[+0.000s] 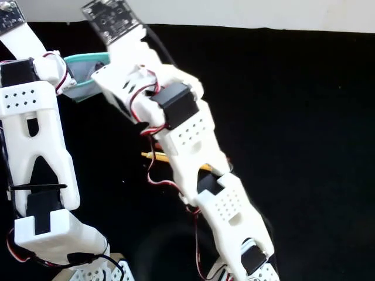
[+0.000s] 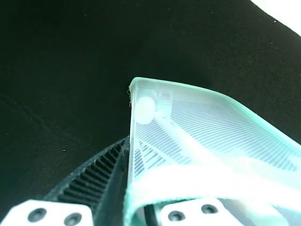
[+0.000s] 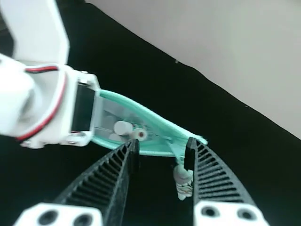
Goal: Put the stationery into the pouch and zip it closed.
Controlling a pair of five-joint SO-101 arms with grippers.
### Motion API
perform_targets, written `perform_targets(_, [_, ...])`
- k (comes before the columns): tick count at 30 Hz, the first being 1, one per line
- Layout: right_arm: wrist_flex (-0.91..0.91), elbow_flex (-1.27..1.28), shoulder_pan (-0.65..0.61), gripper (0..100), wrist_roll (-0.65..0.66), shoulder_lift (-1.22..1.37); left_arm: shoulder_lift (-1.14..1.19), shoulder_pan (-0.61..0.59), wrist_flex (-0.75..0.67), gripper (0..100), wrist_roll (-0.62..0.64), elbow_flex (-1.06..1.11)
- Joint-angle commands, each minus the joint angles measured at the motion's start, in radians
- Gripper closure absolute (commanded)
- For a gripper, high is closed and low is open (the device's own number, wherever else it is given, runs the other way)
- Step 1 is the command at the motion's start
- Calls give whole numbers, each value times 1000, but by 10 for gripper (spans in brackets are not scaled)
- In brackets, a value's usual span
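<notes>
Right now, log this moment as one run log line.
left pincer: shut on pouch | right pincer: open, tips at pouch edge | yellow pencil: on table, outside pouch

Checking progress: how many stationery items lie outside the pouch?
2: a yellow pencil and a red-brown pen on the table, both partly under the right arm; the arms may hide others.

Seen from above, the pouch [image 1: 88,70] is at about 11 o'clock of the table [image 1: 304,117], between the two arms. The left gripper [image 3: 87,115] clamps its 9 o'clock end, and the right gripper [image 3: 162,148] is at its 3 o'clock side, fingers spread, tips just at the pouch's edge. A pencil [image 1: 153,156] lies on the table at 5 o'clock from the pouch, partly under the right arm
</notes>
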Motion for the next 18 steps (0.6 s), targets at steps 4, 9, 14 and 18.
perform_targets(4, [68,-97,107,833,-5,-61,-5,1,-5,993,11,-12])
perform_targets(9, [191,-97,189,833,-5,-61,-13,35,15,994,38,-18])
perform_targets(14, [203,-91,278,833,-5,-61,-12,79,110,994,40,-127])
perform_targets(18, [203,-90,325,833,-5,-59,-5,110,213,994,40,-274])
